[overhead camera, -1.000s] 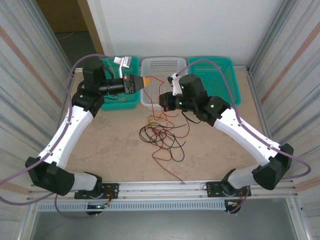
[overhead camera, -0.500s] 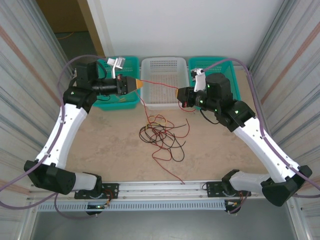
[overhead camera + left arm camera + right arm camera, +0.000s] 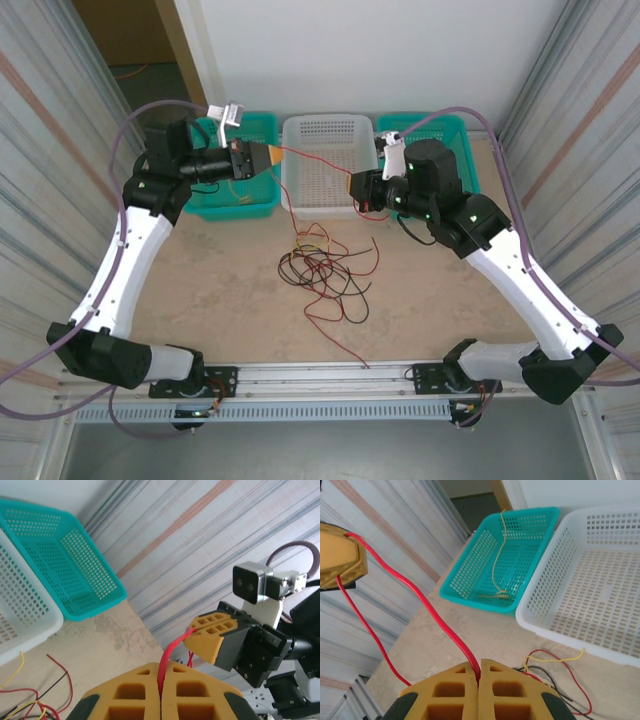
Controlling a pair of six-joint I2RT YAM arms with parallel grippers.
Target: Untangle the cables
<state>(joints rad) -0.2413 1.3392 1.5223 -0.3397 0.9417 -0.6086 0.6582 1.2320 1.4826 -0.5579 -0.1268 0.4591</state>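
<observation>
**One red cable gripped at two points**

Left gripper (image 3: pixel 272 158) and right gripper (image 3: pixel 352 186) are both clenched on the same red cable (image 3: pixel 312 160), strung over the white mesh basket (image 3: pixel 330 125). Top view: remaining cables (image 3: pixel 320 268) lie looped and tangled on the beige table (image 3: pixel 220 290). Right wrist view: thin yellow strand (image 3: pixel 501 555) sits in the teal perforated basket (image 3: pixel 465 570).

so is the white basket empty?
Empty. The white basket shows bare mesh floor; the red cable is held in the air, not lying inside.
</observation>
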